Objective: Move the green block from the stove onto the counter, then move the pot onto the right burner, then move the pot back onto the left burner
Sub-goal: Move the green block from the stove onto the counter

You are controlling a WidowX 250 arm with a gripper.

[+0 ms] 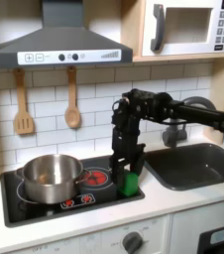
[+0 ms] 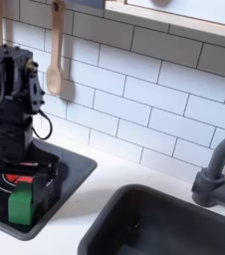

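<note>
The small green block [image 1: 130, 184] [image 2: 20, 205] sits on the black stove [image 1: 45, 208] [image 2: 63, 171], near its right front corner in the first exterior view. My gripper [image 1: 127, 167] [image 2: 21, 187] is lowered right over the block, open, with one finger on each side of it. Whether the fingers touch it I cannot tell. The shiny steel pot [image 1: 52, 178] rests on the left burner and covers it. Between pot and block, the right burner [image 1: 95, 179] shows its red spiral. The off-white counter [image 1: 178, 198] [image 2: 90, 204] runs along the front and beside the stove.
A dark sink basin [image 1: 198, 164] [image 2: 174, 224] with a grey faucet [image 1: 173, 129] [image 2: 219, 171] lies right of the stove in both exterior views. A wooden spatula [image 1: 23, 104] and a wooden spoon [image 1: 72, 99] [image 2: 55, 60] hang on the tiled wall.
</note>
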